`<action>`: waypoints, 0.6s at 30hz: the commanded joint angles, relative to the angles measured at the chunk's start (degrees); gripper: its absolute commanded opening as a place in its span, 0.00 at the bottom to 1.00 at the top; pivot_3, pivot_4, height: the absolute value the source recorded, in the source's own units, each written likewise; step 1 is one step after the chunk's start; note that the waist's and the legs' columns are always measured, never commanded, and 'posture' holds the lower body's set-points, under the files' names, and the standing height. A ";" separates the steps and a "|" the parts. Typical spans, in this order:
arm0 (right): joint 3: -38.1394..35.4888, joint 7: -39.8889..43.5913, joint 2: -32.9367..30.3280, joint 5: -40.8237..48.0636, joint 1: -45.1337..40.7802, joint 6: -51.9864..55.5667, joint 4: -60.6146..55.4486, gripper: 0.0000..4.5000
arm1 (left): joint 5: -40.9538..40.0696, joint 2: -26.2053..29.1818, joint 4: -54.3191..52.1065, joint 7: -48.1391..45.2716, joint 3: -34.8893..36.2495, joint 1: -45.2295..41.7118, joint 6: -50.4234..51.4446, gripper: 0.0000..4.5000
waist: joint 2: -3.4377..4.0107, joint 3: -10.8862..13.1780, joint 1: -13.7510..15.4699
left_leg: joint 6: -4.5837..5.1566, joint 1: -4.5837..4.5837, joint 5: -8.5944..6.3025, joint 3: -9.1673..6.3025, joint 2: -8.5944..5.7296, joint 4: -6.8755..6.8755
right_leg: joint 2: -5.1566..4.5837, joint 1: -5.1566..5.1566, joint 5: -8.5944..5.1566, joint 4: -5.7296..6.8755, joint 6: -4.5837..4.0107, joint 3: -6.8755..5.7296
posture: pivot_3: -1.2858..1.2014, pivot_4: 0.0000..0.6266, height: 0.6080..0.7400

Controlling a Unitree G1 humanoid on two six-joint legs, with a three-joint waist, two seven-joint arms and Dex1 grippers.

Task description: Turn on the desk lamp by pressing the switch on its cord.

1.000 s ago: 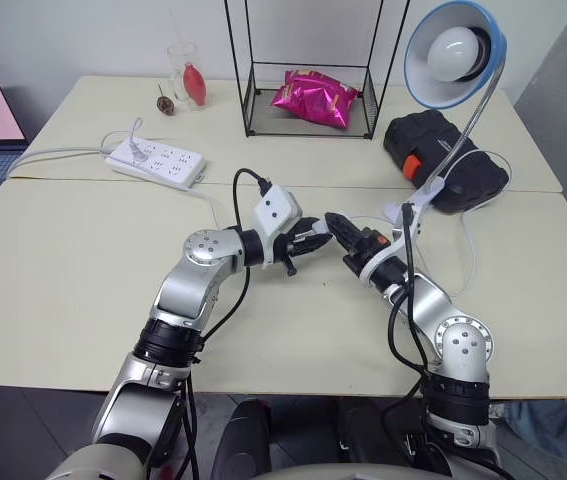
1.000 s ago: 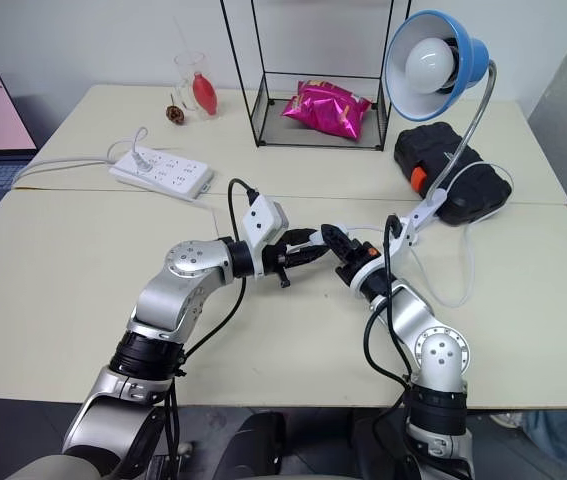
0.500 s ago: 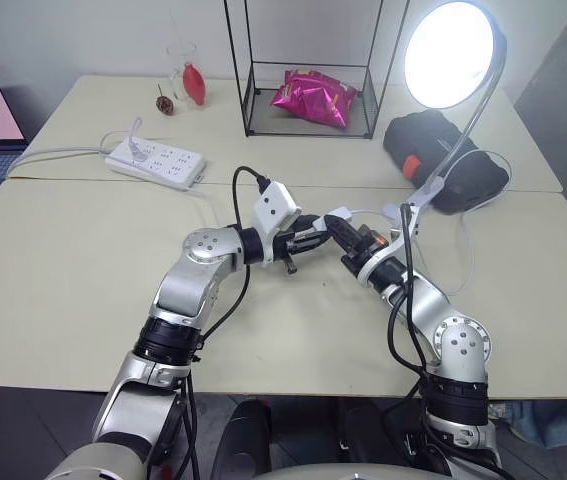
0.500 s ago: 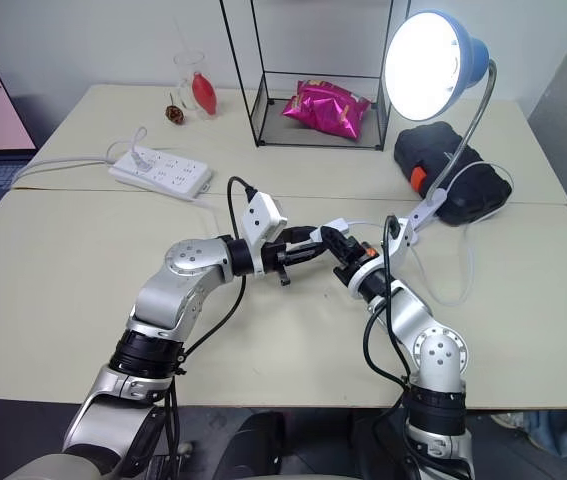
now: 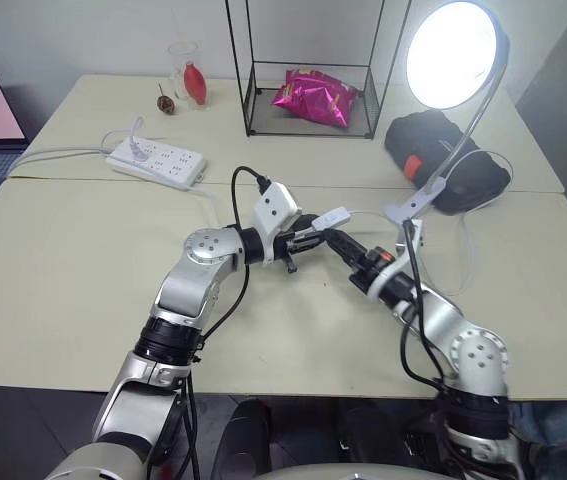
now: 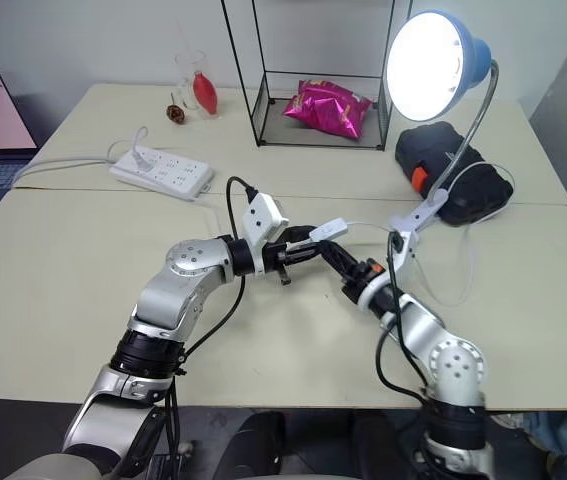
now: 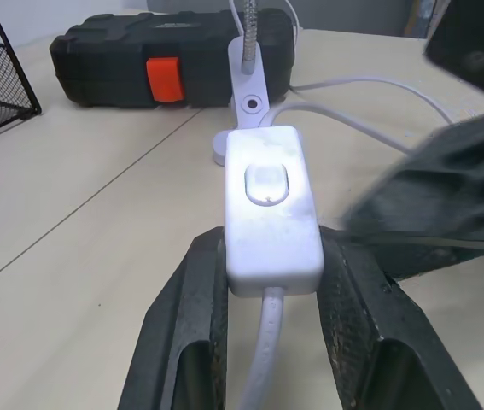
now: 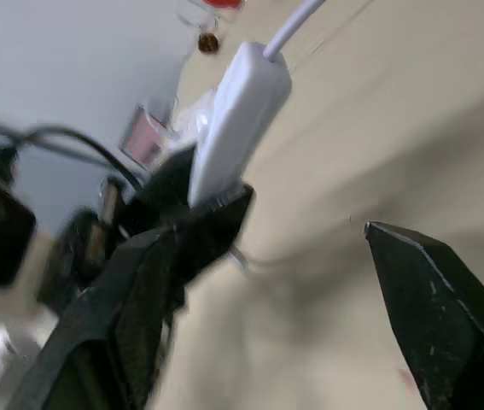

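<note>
Left wrist view: my left claw (image 7: 267, 299) clamps the small white oblong switch (image 7: 268, 205), right claw (image 8: 310, 282) apart, blue-rimmed desk lamp (image 5: 455, 55) lit, task seemingly done.

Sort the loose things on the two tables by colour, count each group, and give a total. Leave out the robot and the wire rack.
White: 2, the power strip and the switch.
Black: 1, the tool case.
Pink: 1, the snack bag.
Blue-shaded: 1, the desk lamp, lit.
Clear: 1, the glass.
Red: 1, the bulb-shaped thing.
Brown: 1, the small ornament.
Total: 8.
</note>
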 commanded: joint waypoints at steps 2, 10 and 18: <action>0.93 6.76 -11.54 1.44 -1.03 5.10 -10.12 1.00 | 1.90 2.96 4.27 -4.25 -1.16 -0.75 -5.75 0.24 | 0.02 0.02 -0.45 | 0.00 0.01 0.00 0.04 0.01 -0.03 | 0.02 -0.05 -0.02 0.02 -0.03 0.03 | 0.52 0.24 1.00; 8.31 29.61 -36.37 -19.11 -6.67 -0.66 -17.34 1.00 | 6.25 4.08 15.86 -9.28 -4.42 -2.41 -16.58 0.24 | 0.00 0.01 -0.46 | 0.01 0.00 0.00 0.02 0.06 -0.17 | 0.10 -0.13 -0.05 -0.08 -0.06 0.00 | 0.52 0.24 1.00; 11.35 41.45 -42.09 -32.88 -7.12 -9.79 -14.28 1.00 | 7.83 2.43 22.35 -9.67 -4.37 -4.53 -20.33 0.32 | -0.02 0.02 0.01 | 0.00 -0.32 0.00 0.03 -0.02 -0.19 | -0.02 -0.33 -0.08 -0.19 0.02 -0.03 | 0.52 0.24 1.00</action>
